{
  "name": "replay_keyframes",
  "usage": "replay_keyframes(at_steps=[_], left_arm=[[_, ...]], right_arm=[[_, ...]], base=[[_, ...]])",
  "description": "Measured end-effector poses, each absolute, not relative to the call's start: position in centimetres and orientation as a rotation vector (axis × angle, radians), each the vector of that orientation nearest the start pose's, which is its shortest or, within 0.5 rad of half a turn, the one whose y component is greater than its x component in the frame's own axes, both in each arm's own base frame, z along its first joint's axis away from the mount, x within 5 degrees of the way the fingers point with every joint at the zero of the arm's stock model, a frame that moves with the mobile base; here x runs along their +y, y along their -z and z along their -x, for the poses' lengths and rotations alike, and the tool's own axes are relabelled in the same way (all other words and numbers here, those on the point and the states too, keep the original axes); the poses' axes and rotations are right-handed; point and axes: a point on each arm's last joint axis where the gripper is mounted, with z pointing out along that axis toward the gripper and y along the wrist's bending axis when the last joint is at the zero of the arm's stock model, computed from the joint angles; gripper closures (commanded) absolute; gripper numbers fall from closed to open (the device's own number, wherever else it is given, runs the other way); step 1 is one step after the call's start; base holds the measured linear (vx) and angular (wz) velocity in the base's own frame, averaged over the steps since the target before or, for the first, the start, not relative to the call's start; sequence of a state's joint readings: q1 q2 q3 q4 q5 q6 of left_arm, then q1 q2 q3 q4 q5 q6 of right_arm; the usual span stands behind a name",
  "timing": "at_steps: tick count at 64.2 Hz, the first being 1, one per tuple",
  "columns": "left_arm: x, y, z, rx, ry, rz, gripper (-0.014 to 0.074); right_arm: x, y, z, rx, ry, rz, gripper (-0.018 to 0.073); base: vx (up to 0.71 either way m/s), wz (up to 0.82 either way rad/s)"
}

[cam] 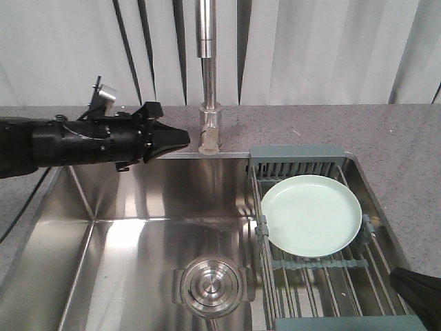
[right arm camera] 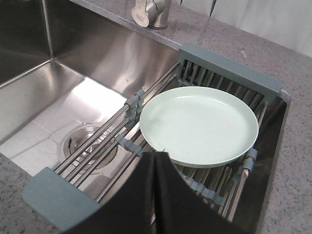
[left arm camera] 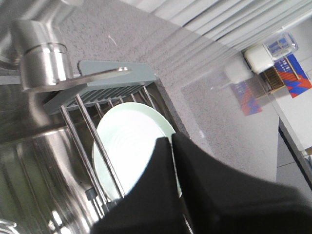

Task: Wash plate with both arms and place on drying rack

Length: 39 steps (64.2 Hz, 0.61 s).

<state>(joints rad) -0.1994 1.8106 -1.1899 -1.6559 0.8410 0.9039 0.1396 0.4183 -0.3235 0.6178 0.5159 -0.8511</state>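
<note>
In the front-facing view the plate (cam: 311, 215) lies face up on the drying rack (cam: 313, 276) at the right of the frame, spanning the wire bars over the sink (cam: 138, 207); the left gripper (cam: 180, 138) reaches in from the left edge, level with the base of the tap (cam: 209, 76) and well apart from the plate, its fingers pressed together to a point and grasping nothing; only a dark corner of the right arm (cam: 419, 293) shows at the lower right, so its claw cannot be read here; the round drain (cam: 211, 286) sits low in the middle.

In the left wrist view the tap base (left arm camera: 41, 61) fills the upper left and the plate (left arm camera: 131, 146) lies beyond the rack bars at centre; the left gripper (left arm camera: 171, 141) closes the lower right of the frame, its two fingers meeting along a thin seam, clenched on nothing.

In the right wrist view the plate (right arm camera: 199, 124) sits centre right on the rack (right arm camera: 58, 197), its near rim just above the right gripper (right arm camera: 155, 157), whose fingers are likewise pressed together with nothing between them (the plate rests untouched).

My judgement is that the step in hand is moving the left gripper to the tap; to fetch the plate well afterwards the right claw should spread first, come in low at the near rim, pinch the raised edge firmly since the glaze looks slippery, and lift clear of the bars before swinging toward the tap.
</note>
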Motion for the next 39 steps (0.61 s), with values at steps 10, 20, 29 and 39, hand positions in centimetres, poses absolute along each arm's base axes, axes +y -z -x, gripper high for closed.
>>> replay_keyframes(at_steps=[10, 20, 29, 39], left_arm=[[-16.8, -23.1, -38.7, 2.21, 1.5, 0.051, 0.0603], [-18.7, -21.1, -40.6, 2.242, 1.536, 0.062, 0.0603], [-19.4, -19.8, -42.4, 2.248, 1.562, 0.089, 0.0603], [-20.0, -19.5, -44.1, 2.223, 1.575, 0.085, 0.0603]], right_arm=[[3.8, -25.6, -8.3, 1.901, -0.19, 0.611, 0.0566], [3.8, -25.6, -8.3, 1.901, -0.19, 0.611, 0.0566], [3.8, -25.6, -8.3, 1.901, -0.19, 0.611, 0.0566], [3.8, -25.6, -8.3, 1.901, -0.19, 0.611, 0.0566]], base=[[0.0, 0.0], [0.0, 0.0], [0.0, 0.0], [0.0, 0.0]])
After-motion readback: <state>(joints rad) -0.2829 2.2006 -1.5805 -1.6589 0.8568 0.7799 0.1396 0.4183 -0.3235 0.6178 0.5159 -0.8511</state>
